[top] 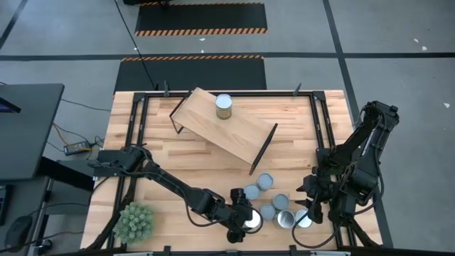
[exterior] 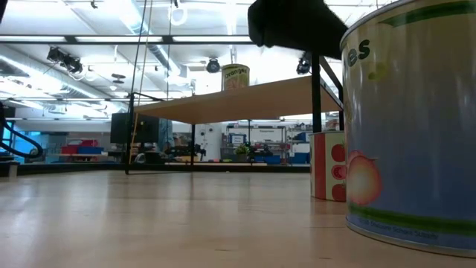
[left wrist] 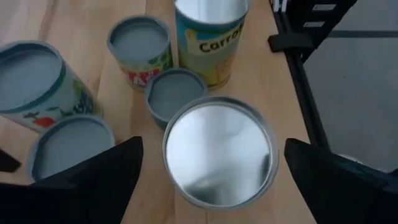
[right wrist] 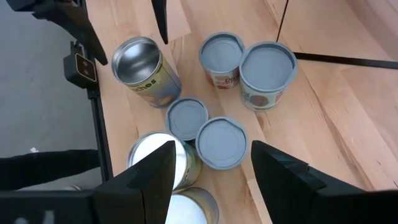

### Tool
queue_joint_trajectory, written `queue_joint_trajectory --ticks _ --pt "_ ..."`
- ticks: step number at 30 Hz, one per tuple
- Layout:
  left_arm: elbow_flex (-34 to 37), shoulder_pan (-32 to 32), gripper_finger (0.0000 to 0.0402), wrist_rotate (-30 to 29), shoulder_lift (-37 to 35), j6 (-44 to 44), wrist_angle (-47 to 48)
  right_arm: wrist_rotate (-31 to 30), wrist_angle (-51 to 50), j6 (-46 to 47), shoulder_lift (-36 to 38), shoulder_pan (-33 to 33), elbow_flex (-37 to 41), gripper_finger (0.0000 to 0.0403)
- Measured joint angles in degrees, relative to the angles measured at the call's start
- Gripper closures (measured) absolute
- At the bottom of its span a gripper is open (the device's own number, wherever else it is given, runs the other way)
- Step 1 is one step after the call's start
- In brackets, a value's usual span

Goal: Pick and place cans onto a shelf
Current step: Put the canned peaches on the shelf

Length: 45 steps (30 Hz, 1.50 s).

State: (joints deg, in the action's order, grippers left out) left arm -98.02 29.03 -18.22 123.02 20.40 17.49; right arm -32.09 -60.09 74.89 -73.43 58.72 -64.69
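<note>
One can [top: 224,107] stands upright on the skewed light-wood shelf [top: 242,131] at the table's far middle. Several cans [top: 274,203] stand in a cluster on the table near its front right. My left gripper [top: 244,222] is open above a silver-topped can [left wrist: 217,152] at the cluster's near left. Its fingers [left wrist: 99,180] stand on either side of the can without touching it. My right gripper [right wrist: 211,174] is open and empty above the cluster's right side [top: 311,206]. The low view shows the near can [exterior: 409,126] close up and the shelf [exterior: 245,93].
A spiky green plant ball [top: 135,220] sits at the table's near left. Black frame rails [top: 323,128] run along the table's sides. The tabletop [top: 178,171] between the shelf and the near edge holds the cans and the plant ball, with my arms above it.
</note>
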Motion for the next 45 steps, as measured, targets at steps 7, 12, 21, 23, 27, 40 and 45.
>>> queue_joint_trajectory --ticks 7,12,21,23,27,40,45 --pt "-3.2 0.1 0.0006 0.0 0.0 0.0 0.2 0.0 0.0 0.0 0.0 0.0 0.0 0.0186" --pt "-4.9 0.0 0.0006 -1.9 0.0 -3.2 0.7 -0.4 0.0 0.0 0.0 -0.1 0.0 0.0186" --pt "-4.8 -1.4 0.0006 -0.6 1.1 -4.6 4.8 -0.9 0.1 0.4 0.0 -1.1 0.0 0.0186" --pt "-4.9 -1.4 0.0006 -0.3 1.4 -4.6 5.9 -0.9 0.3 0.4 0.0 -1.2 0.0 0.0186" --pt "-4.8 -1.3 0.0006 -1.6 1.6 -4.5 9.6 -0.9 0.7 0.4 0.0 -1.2 0.0 0.0186" --pt "-5.0 -1.5 0.0006 -1.9 0.6 -4.4 16.6 -0.9 1.3 0.1 0.0 -1.2 0.0 0.0186" --pt "-5.0 -2.5 0.0006 0.4 -0.1 -3.0 18.9 -0.9 1.3 -0.1 0.0 -1.2 0.0 0.0186"
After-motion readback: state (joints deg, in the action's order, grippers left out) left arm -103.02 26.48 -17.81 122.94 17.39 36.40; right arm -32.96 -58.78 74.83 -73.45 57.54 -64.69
